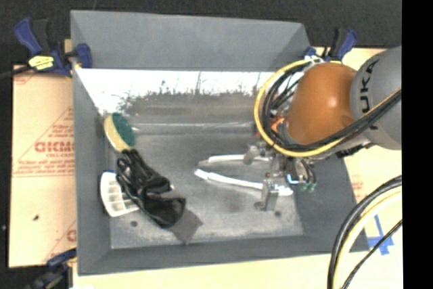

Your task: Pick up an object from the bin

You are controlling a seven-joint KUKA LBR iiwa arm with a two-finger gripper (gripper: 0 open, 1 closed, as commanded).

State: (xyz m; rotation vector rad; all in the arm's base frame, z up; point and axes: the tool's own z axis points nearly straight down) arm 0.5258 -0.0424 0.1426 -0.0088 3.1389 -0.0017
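Observation:
My gripper [200,168] is low over the bin floor right of the middle, its two pale fingers pointing left. The fingertips [205,162] stand a small gap apart with bare floor between them. Nearest to them, well off to the left, lies a crumpled black fabric piece [147,191] like a glove or strap. A white ribbed plastic piece [111,195] rests against its left side. Further up by the left wall sits a yellow scrubber with a green pad [120,131].
All three loose things are gathered in the bin's left part. The arm with its orange cover and looped cables hangs over the right wall. The bin's sloped walls close in on every side.

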